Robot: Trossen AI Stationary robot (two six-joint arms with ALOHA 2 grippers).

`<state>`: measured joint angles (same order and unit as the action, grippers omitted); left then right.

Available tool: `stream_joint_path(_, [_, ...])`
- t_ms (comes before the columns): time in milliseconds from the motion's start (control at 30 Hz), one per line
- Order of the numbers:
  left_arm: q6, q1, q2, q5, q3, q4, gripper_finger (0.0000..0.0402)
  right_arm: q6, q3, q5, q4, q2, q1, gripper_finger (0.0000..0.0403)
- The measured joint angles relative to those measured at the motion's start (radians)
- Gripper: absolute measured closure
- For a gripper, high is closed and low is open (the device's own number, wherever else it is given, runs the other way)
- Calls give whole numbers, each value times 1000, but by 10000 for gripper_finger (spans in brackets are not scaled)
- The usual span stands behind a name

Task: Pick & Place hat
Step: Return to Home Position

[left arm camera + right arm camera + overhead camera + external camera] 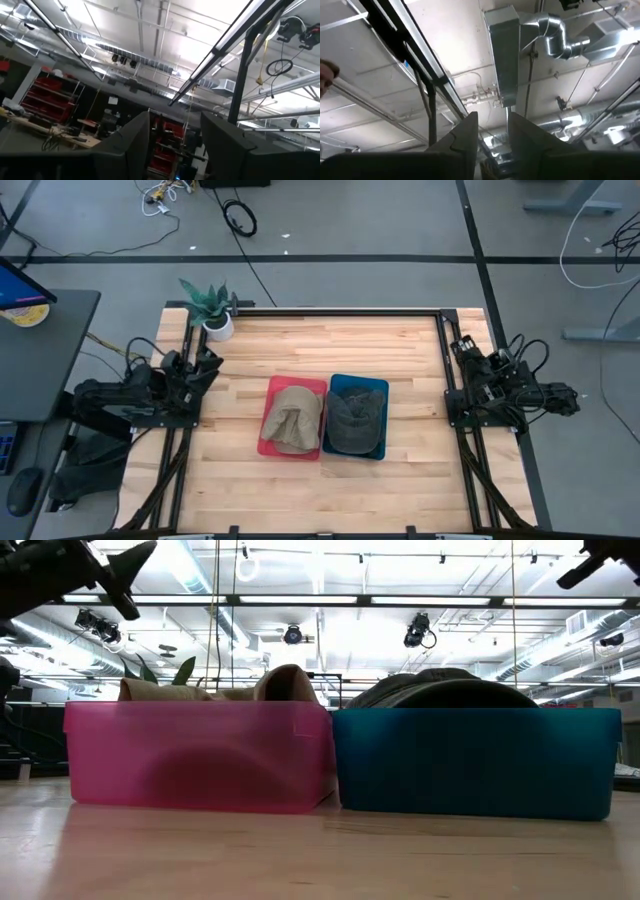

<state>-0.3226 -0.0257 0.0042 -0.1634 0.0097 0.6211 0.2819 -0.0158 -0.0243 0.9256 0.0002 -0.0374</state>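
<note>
A tan hat (pixel 293 420) lies crumpled in a pink bin (pixel 268 422) at the table's middle; its top pokes over the bin wall (pixel 285 683). A dark grey hat (pixel 355 420) fills the blue bin (pixel 381 390) right beside it, domed above the rim (pixel 440 690). My left gripper (pixel 208 362) is parked at the table's left edge, raised, open and holding nothing; its fingers (pixel 135 140) point up at the ceiling. My right gripper (pixel 462 348) is parked at the right edge, also open with nothing between its fingers (pixel 467 132).
A potted plant (pixel 214 312) stands at the table's far left corner, near the left arm. The two bins sit side by side, touching or nearly so. Bare wood (pixel 330 345) lies between the bins and each arm. A desk (pixel 45 350) stands left of the table.
</note>
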Motion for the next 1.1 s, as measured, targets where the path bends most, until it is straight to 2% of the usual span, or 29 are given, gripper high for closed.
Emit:
stream_joint_path(200, [-89, 0, 1, 26, 0, -57, 218, 108, 0, -2, -52, 0, 0, 292])
stream_joint_path(400, [-93, 0, 2, 37, 0, -72, 218, 110, 0, -1, -102, 0, 0, 292])
stream_joint_path(500, [-112, 0, 2, 37, 0, -72, 218, 17, 0, 1, -139, 0, 0, 292])
stream_joint_path(633, [-54, 0, 2, 23, 0, -79, 218, -123, 0, 0, -303, 0, 0, 292])
stream_joint_path(833, [123, 0, 2, 49, 0, -264, 218, -143, 0, 16, -649, 0, 0, 292])
stream_joint_path(967, [126, 0, 2, 49, 0, -412, 218, -161, 0, 16, -798, 0, 0, 292])
stream_joint_path(1100, [127, 0, 2, 50, 0, -526, 218, -237, 0, 16, -868, 0, 0, 292])
